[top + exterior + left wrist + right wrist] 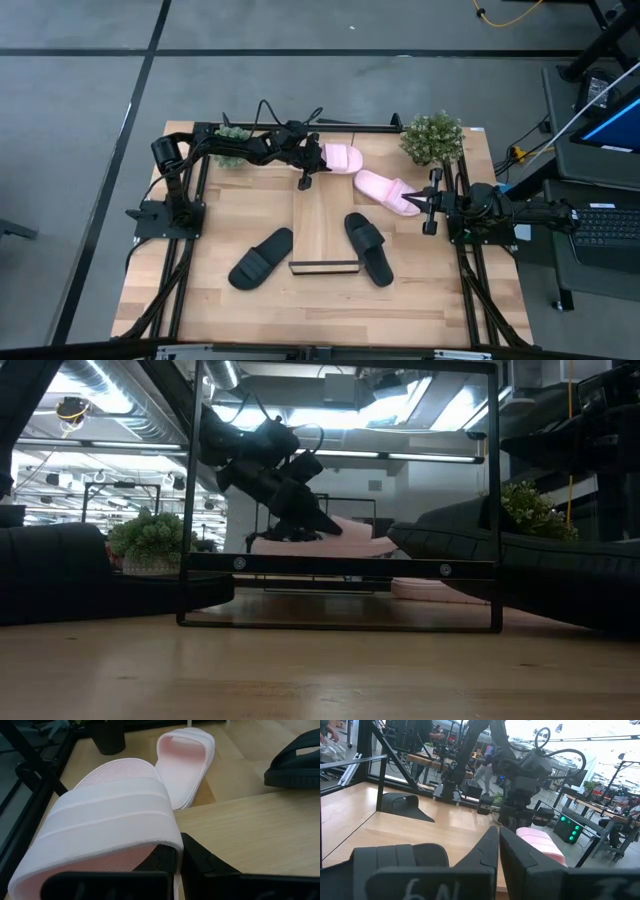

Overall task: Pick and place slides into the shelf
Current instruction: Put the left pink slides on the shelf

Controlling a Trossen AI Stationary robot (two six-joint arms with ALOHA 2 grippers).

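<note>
One pale pink slide (342,156) sits at the far end of the shelf (322,220), a light-wood board with a dark front lip (323,267). My left gripper (304,176) is beside it and shut on it; its wide strap (105,830) fills the left wrist view. The second pink slide (388,191) lies on the table right of the shelf. Black slides lie flat on either side of the shelf's near end, one on the left (262,258) and one on the right (368,248). My right gripper (432,205) waits shut near the table's right edge. My left gripper (179,865) has the pink slide at the side of its strap (172,845). One finger (157,862) lies under the strap's edge and the other finger (202,862) outside it. The fingers slant down from the far left. Whether the slide is lifted clear, I cannot tell.
Two potted plants stand at the far edge, one left (235,133) and one right (432,136). A black frame (340,565) runs around the table. The shelf's board (250,830) lies bare next to the held slide. Bare tabletop (320,310) stretches along the near edge.
</note>
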